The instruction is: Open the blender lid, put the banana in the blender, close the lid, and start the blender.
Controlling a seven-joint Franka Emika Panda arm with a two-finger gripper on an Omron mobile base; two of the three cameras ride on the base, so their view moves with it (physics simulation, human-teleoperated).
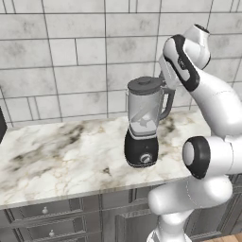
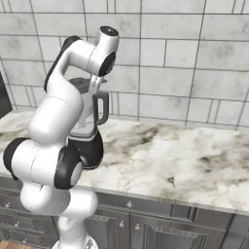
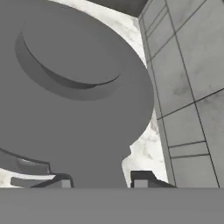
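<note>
Above the blender [image 1: 143,124] handle, the hand [image 3: 101,183] pinches the lid tab [image 3: 107,168]

I see the blender [image 1: 143,124] standing upright on the marble counter near the tiled wall, a black rounded base with a silver front knob under a clear grey jar whose dark handle points to the right in the left base view. The blender lid [image 1: 144,85], a dark grey round disc with a low raised centre, sits on the jar top (level, as far as I can tell). In my hand view the lid looms large and close, with its narrow edge tab reaching down toward the bottom of the picture.
</note>
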